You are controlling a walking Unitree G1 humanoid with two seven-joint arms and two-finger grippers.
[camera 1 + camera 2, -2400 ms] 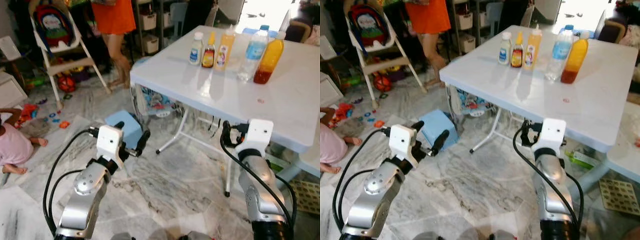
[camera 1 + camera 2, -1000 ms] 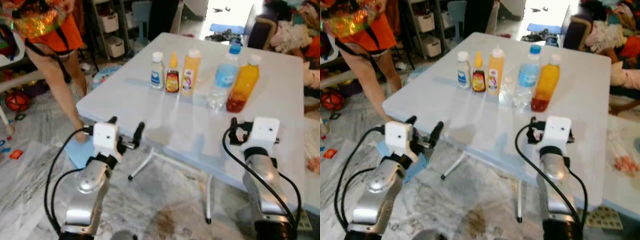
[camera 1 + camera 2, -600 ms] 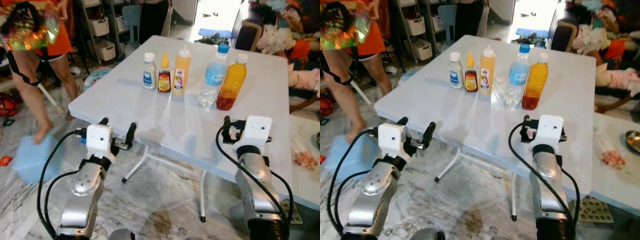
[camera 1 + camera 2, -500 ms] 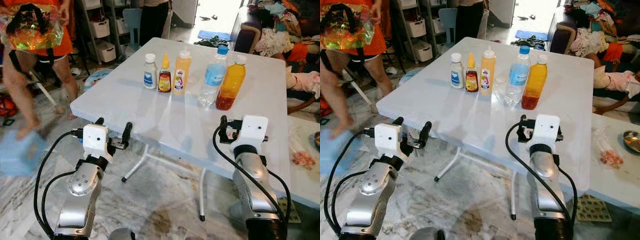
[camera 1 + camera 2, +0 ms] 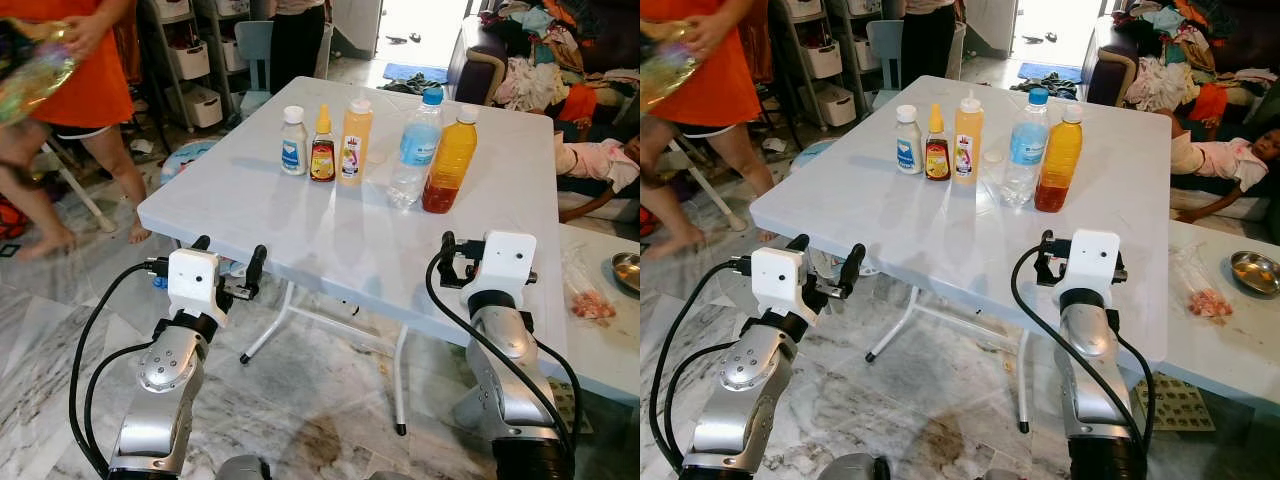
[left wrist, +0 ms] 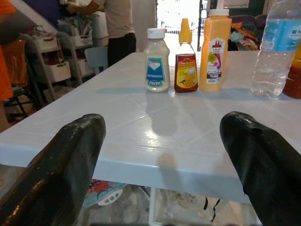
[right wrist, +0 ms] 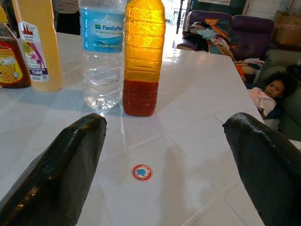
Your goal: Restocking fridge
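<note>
On the white folding table several bottles stand in a row at its far side: a white mayonnaise bottle, a brown honey bottle, a yellow squeeze bottle, a clear water bottle and an orange juice bottle. My left gripper is open, held level just short of the table's near left edge. Over the near right part of the tabletop, my right gripper is open too and faces the water and juice bottles. Neither holds anything.
A person in orange stands at the left. A child lies by a sofa piled with clothes at the right. A second table at the right carries a metal bowl and a bag. Table legs stand on the marble floor.
The camera has turned and come up to the table, which now lies straight ahead. The person in orange has shifted to the left. Both grippers stay open.
</note>
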